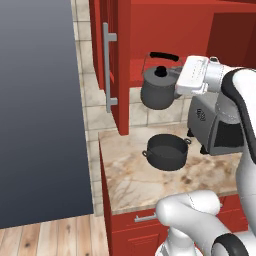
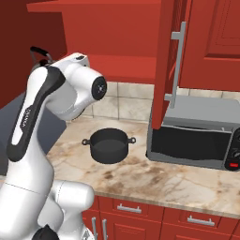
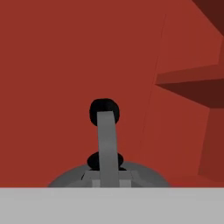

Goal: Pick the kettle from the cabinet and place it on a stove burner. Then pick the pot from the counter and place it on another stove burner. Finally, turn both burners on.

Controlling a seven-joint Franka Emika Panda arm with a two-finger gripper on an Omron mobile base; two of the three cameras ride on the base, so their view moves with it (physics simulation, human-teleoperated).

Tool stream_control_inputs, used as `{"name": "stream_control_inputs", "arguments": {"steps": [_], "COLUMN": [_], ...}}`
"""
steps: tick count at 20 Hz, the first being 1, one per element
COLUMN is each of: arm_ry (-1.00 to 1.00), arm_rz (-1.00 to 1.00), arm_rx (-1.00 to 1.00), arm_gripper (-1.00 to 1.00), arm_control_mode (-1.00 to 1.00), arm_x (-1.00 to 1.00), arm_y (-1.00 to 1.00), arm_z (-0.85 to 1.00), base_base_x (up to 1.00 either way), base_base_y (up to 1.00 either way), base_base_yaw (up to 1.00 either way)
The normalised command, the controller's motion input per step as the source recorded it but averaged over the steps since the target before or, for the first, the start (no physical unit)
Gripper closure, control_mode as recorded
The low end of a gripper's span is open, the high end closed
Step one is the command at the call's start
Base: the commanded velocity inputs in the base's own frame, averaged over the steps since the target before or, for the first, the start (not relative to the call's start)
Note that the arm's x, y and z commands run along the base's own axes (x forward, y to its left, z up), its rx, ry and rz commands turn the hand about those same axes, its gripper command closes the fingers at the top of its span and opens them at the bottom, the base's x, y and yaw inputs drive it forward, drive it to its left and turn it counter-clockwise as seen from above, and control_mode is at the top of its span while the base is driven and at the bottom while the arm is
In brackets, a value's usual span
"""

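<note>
Left base view: kettle [image 1: 157,89] up in the air, just out of the red cabinet [image 1: 121,65], above the counter [image 1: 150,175]. Held at its side by the gripper [image 1: 176,85], fingers shut tight on it. Pot [image 1: 167,151] sitting on the counter, not picked yet.

Right base view: pot [image 2: 109,145] on the counter [image 2: 154,180], beside a grey oven [image 2: 197,136].

Hand view: kettle [image 3: 105,168] close up, handle [image 3: 104,111] on top, red cabinet wall [image 3: 65,57] behind.

Step one only half done. Left to do: kettle onto a burner, then pot, then both burners on.
</note>
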Motion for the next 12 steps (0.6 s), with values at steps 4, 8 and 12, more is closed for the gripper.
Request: {"name": "stream_control_inputs", "arguments": {"steps": [4,8,12], "arm_ry": [0.05,0.03,0.0], "arm_rz": [-0.01,0.0,0.0], "arm_rx": [0.0,0.0,0.0], "arm_gripper": [1.0,1.0,1.0], "arm_control_mode": [-1.0,-1.0,-1.0], "arm_x": [-0.38,-0.39,-0.37], "arm_y": [0.0,0.0,0.0], "arm_z": [-0.17,-0.15,-0.1], "base_base_x": [0.0,0.0,0.0], "base_base_y": [0.0,0.0,0.0], "base_base_yaw": [0.0,0.0,0.0]}}
